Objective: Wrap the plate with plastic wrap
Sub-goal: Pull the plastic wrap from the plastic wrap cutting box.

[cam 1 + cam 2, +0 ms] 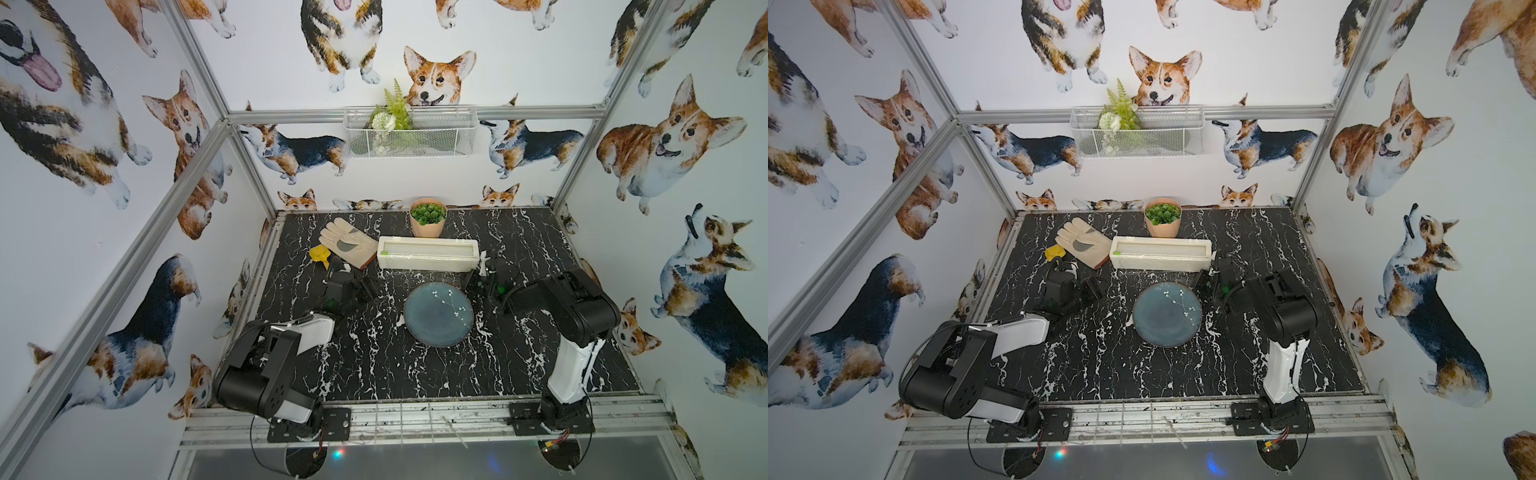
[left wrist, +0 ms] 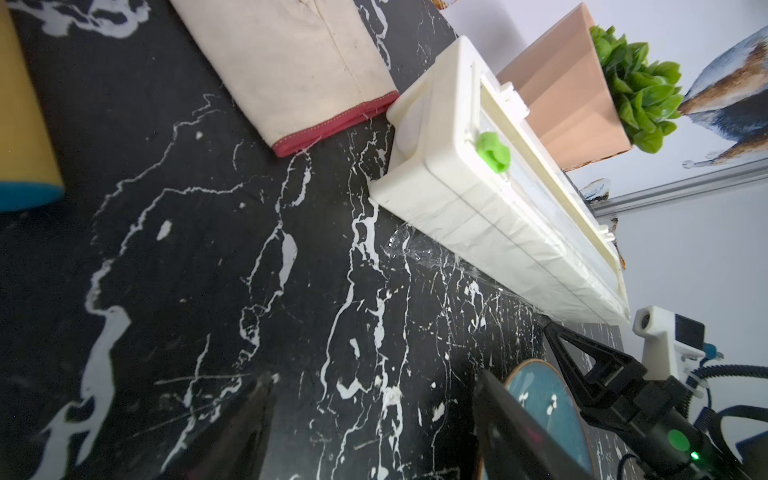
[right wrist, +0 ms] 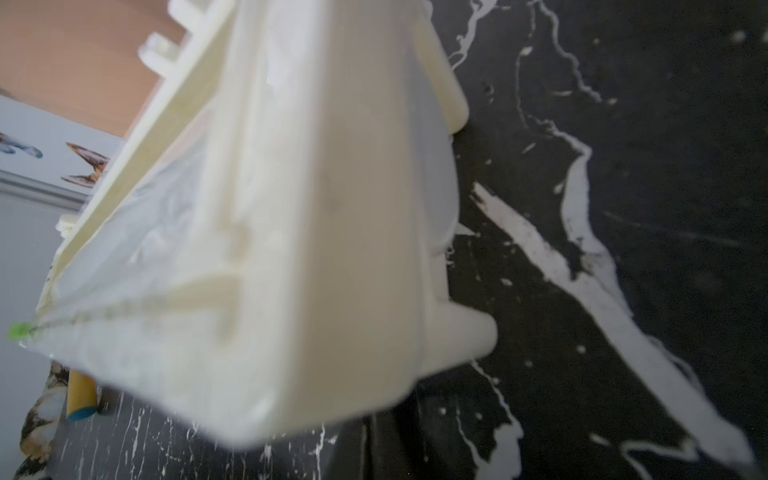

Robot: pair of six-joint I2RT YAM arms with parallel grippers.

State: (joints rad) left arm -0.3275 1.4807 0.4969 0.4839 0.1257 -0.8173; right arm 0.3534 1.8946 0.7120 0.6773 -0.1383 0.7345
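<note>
In both top views the plate point(image 1: 438, 313) point(image 1: 1168, 313) sits uncovered on the black marble table point(image 1: 374, 365), just nearer than the cream dispenser box point(image 1: 428, 253). A beige glove point(image 1: 347, 243) lies left of the box and a potted plant point(image 1: 428, 218) stands behind it. The left gripper point(image 1: 365, 287) hangs left of the plate. The right gripper point(image 1: 471, 277) is at the box's right near corner.

In the left wrist view the left gripper point(image 2: 374, 419) is spread and empty over bare table. Crinkled plastic wrap point(image 2: 415, 249) lies along the box's near base. The right gripper is pressed together at that edge; whether it pinches film I cannot tell.

In the right wrist view the box point(image 3: 311, 208) looms close and blurred.
</note>
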